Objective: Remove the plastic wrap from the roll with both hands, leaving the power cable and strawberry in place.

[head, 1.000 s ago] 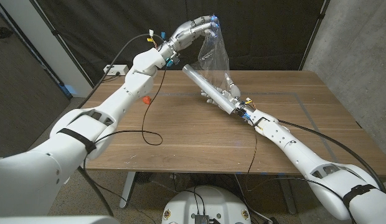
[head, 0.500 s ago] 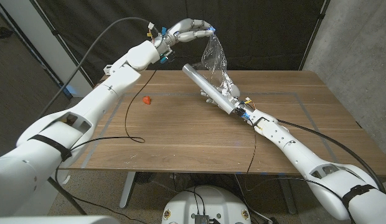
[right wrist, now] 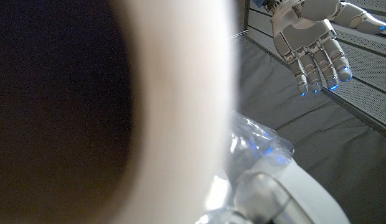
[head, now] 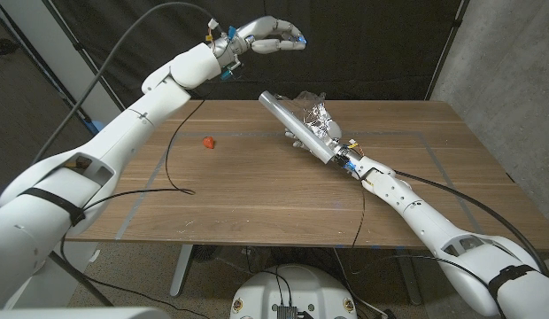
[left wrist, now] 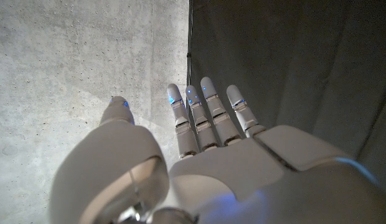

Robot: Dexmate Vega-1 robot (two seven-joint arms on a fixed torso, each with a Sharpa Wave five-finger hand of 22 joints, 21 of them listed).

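Observation:
My right hand point(head: 320, 135) grips the plastic wrap roll point(head: 288, 117), a pale tube held slanted above the table's far middle. Clear plastic wrap point(head: 312, 110) lies crumpled on the roll just beyond the hand. My left hand point(head: 270, 35) hangs high above the table's far edge, fingers apart and empty. In the left wrist view the left hand point(left wrist: 205, 124) holds nothing. The right wrist view has the blurred roll point(right wrist: 180, 112) up close, wrap point(right wrist: 255, 144) bunched beside it, and the left hand point(right wrist: 311, 43) beyond. A red strawberry point(head: 208, 141) sits left of centre. A black power cable point(head: 171, 164) curves across the left side.
The wooden table point(head: 257, 204) has a thin taped rectangle marked on it. A black curtain hangs behind and a concrete wall point(head: 514, 62) stands at the right. The right arm's own cables point(head: 434, 182) trail over the right side.
My left hand has let go of the wrap and turned in place. The wrap sheet, stretched upward before, has dropped and crumpled onto the roll. The right hand keeps the roll in place.

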